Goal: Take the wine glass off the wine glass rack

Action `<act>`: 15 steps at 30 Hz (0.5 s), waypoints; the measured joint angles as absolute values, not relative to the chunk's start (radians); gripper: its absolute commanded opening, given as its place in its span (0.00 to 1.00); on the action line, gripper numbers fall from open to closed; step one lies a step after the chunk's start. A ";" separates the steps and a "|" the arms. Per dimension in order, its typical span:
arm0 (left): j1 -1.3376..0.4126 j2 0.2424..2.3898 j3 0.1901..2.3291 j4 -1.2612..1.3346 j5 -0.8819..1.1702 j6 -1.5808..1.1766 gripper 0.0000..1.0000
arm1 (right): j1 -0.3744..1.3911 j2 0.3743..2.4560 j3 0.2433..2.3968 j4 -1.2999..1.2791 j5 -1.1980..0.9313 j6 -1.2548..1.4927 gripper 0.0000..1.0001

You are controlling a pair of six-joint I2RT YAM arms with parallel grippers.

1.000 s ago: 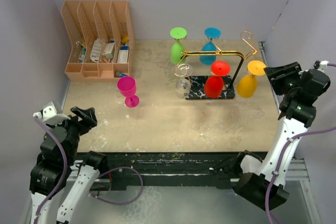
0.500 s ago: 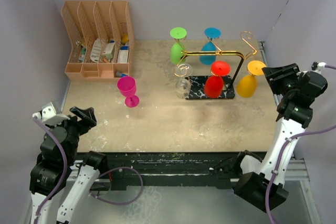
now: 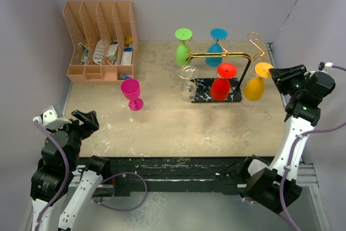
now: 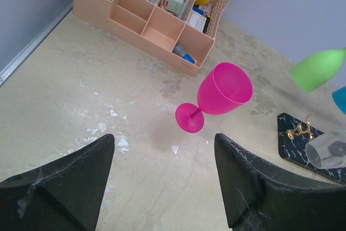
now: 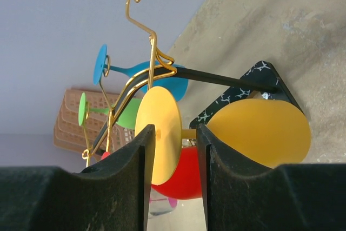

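The wine glass rack is gold wire on a black marbled base. Green, blue, red, clear and yellow glasses hang on it upside down. My right gripper is closing at the rack's right end. In the right wrist view its fingers straddle the yellow glass's foot and stem, with the bowl beyond the right finger. My left gripper is open and empty over the table's near left, also in its wrist view.
A pink wine glass stands upright on the table left of the rack, also in the left wrist view. An orange slotted organiser with small items stands at the back left. Walls close in on both sides.
My right gripper has moved slightly left and up toward the yellow glass's foot. The left arm and the glasses have not moved.
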State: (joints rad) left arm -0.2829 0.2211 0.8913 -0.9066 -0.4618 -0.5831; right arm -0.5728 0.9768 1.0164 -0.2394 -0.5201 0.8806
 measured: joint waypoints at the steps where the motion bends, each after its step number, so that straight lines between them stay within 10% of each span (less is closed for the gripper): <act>1: -0.283 0.221 0.892 -0.907 -0.462 -0.583 0.77 | -0.573 0.981 1.014 -0.233 -0.521 0.883 0.37; 10: -0.283 0.221 0.891 -0.907 -0.469 -0.584 0.77 | -0.573 0.988 1.009 -0.182 -0.527 0.899 0.00; 15: -0.283 0.221 0.892 -0.907 -0.469 -0.584 0.77 | -0.573 0.979 0.996 -0.138 -0.527 0.918 0.00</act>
